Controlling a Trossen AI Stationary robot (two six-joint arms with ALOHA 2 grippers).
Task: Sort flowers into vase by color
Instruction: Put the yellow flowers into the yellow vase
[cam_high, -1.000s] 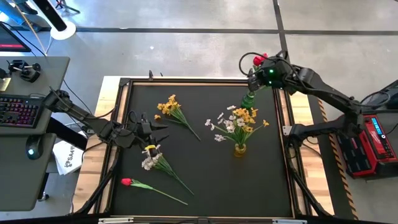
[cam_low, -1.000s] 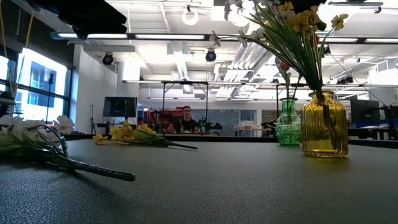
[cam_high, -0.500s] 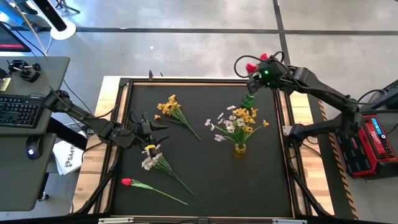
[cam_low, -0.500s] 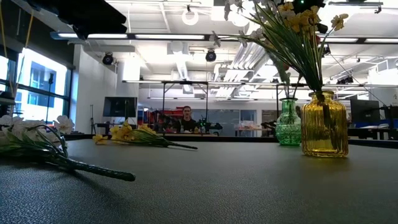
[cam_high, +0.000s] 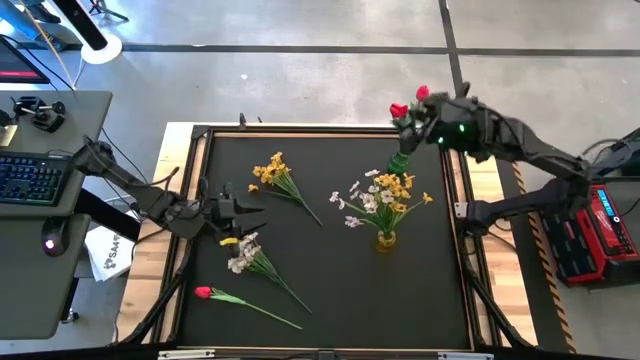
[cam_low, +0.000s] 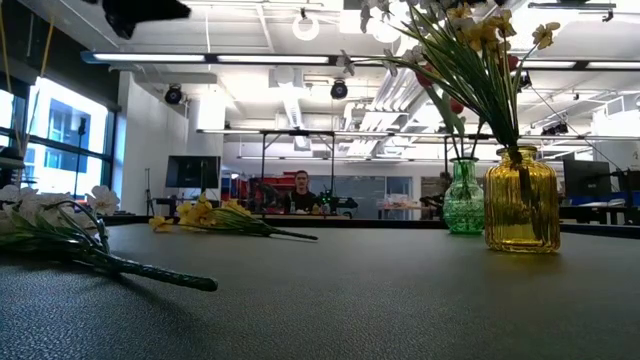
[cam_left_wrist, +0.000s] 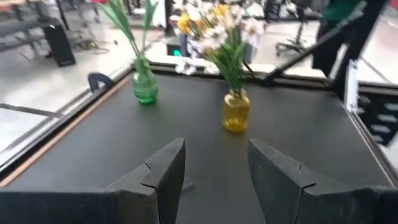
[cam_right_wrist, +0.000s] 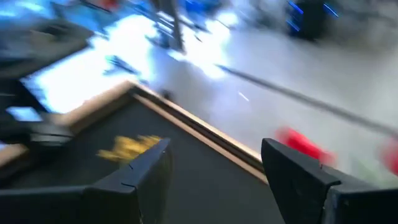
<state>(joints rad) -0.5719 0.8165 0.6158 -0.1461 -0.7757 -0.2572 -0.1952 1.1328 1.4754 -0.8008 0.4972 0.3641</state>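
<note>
Since the earlier frame your right tool (cam_high: 432, 127) has spread wide and drawn back, leaving two red buds (cam_high: 399, 110) in the green vase (cam_high: 400, 163). Left tool (cam_high: 246, 212), wide, hovers over the white spray (cam_high: 240, 258) on the tabletop (cam_high: 330, 270).

Black mat (cam_high: 330, 270) covers the table, wooden edge (cam_high: 177, 200) showing along both sides. At the centre, slightly toward three o'clock, a yellow vase (cam_high: 385, 241) stands upright on the mat, packed with yellow and white blossoms. Up at one o'clock, a green vase (cam_high: 400, 163) stands near the far edge, holding red buds. Over at eleven o'clock a yellow spray (cam_high: 280, 178) lies flat, stem pointing toward the centre. At eight o'clock a white spray (cam_high: 250, 258) lies on the mat, stem running toward six. Below it, at seven o'clock, a red tulip (cam_high: 205, 292) lies alone, its stem trailing along the near edge.
</note>
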